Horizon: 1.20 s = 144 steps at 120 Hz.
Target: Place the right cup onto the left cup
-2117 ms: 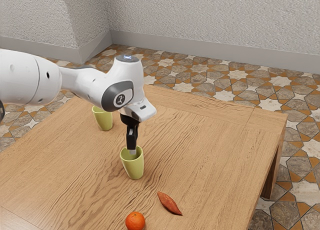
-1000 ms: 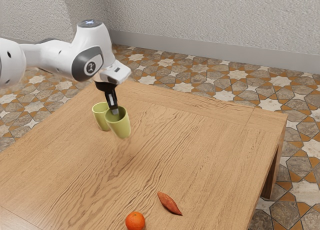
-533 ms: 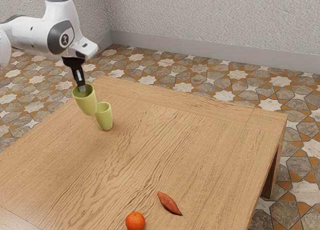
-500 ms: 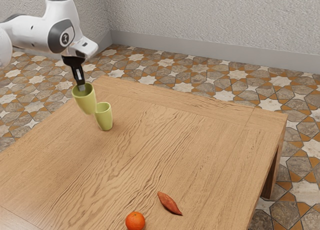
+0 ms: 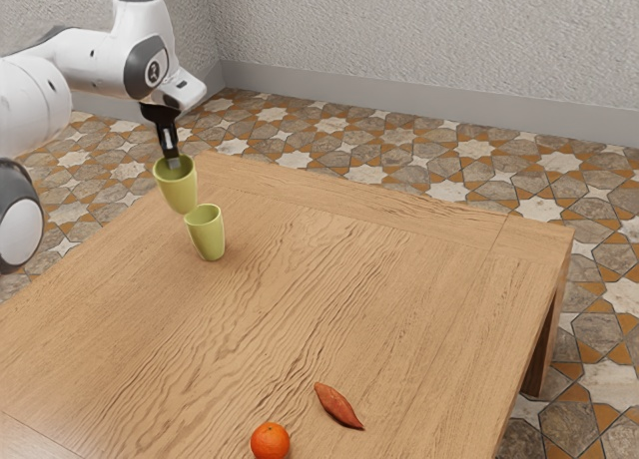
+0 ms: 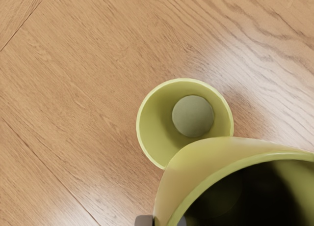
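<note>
Held cup (image 5: 178, 193) shifted, upright cup (image 5: 209, 237) empty

- held cup (image 5: 178, 191): in gripper (image 5: 174, 164), raised, to exterior view's left of standing cup (image 5: 208, 236)
- standing cup: upright on tabletop (image 5: 399, 279), well apart from orange and sweet potato
- orange (image 5: 271, 441): on tabletop, near sweet potato (image 5: 338, 406), toward exterior view's left
- sweet potato: on tabletop

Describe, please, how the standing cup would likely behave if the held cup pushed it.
The standing cup might tip, being taller than wide and narrower at its base. It looks empty, so it is probably light and could slide. Its even, round rim suggests a stiff wall.
</note>
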Tool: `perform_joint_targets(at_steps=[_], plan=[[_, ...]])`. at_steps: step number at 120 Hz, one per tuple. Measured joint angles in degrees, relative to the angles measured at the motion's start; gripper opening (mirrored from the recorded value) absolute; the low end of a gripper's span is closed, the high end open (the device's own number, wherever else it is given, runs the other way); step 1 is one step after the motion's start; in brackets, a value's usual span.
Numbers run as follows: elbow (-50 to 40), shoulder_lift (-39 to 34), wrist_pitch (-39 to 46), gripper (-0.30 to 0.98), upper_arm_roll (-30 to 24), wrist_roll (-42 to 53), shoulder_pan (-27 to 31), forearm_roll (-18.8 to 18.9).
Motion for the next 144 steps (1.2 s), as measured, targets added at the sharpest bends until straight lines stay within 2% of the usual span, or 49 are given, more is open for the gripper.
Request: perform_joint_targets(at_steps=[49,98,122,144], plan=[[7.15,7.57,1.88,-0.10,-0.41,5.85,-0.03,-1.29],[5.27,8.53,3.30,-0.10,-0.28,9.64,1.01,-4.74],[5.37,7.52,2.37,0.33,-0.51,10.92,1.08,-5.09],[1.78,1.04,-0.53,0.54,-0.82,10.95,-0.54,-4.78]])
